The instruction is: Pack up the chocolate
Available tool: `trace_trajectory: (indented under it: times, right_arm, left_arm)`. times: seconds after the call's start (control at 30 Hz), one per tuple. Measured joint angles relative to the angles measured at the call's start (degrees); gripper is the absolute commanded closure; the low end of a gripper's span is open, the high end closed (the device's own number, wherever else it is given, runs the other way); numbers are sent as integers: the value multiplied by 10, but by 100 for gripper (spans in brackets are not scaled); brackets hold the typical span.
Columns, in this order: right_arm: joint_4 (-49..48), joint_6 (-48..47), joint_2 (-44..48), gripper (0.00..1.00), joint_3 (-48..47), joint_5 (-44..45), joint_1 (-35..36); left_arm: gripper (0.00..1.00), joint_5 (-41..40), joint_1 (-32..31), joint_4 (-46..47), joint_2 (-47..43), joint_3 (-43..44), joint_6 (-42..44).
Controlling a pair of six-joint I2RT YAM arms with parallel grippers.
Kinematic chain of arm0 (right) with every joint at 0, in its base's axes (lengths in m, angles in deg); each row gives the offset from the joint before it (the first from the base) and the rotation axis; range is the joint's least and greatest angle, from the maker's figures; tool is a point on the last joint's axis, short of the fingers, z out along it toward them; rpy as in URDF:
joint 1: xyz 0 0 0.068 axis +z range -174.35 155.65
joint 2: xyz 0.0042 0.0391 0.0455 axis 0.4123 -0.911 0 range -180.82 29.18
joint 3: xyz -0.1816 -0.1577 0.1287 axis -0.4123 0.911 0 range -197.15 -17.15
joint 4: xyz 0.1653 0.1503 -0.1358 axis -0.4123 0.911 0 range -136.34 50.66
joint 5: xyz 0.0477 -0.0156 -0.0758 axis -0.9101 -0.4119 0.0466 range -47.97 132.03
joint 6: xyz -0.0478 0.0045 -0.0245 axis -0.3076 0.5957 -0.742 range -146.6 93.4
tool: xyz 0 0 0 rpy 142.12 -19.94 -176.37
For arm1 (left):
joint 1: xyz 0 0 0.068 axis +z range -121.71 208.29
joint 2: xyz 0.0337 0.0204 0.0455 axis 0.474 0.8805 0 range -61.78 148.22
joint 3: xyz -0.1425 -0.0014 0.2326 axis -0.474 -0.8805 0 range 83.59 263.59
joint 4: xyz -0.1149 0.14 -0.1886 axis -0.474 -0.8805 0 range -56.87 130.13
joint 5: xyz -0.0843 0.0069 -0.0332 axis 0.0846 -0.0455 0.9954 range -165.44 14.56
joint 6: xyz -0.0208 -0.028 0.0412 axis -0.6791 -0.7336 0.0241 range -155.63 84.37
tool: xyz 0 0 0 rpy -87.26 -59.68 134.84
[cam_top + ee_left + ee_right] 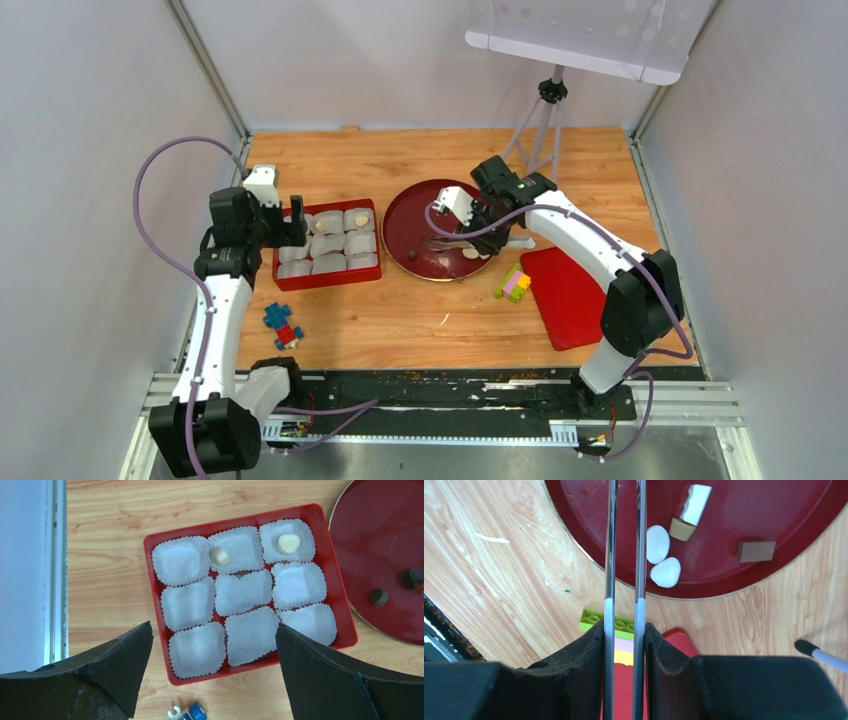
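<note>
Right wrist view is showing the right gripper (624,627) clamping thin metal tweezers (610,540), their blades reaching over the dark red plate (774,510) where loose chocolate (756,551) is lying; two pale ovals (657,544) are touching near the rim. The left gripper (214,630) is hanging wide open above the red tray (159,610), where two pale pieces (289,543) are sitting in paper cups (243,591). A smooth oval could be squirting from those narrow blades, or shoving its neighbour off the rim.

I can read no writing, number or brand mark in any of my three views. There is nothing legible on the red rectangular plastic tray (346,625), the dark red round plate (405,225) or the green studded toy block (594,618).
</note>
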Motion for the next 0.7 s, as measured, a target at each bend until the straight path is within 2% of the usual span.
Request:
trace_trajectory:
  times: [0.23,0.7]
  right_arm:
    - [0,0,0,63,0,7,-18]
    - [-2,9,-40,62,-3,8,-21]
  left_arm:
    - [0,3,0,1,0,0,-1]
    - [0,2,0,2,0,-9,-3]
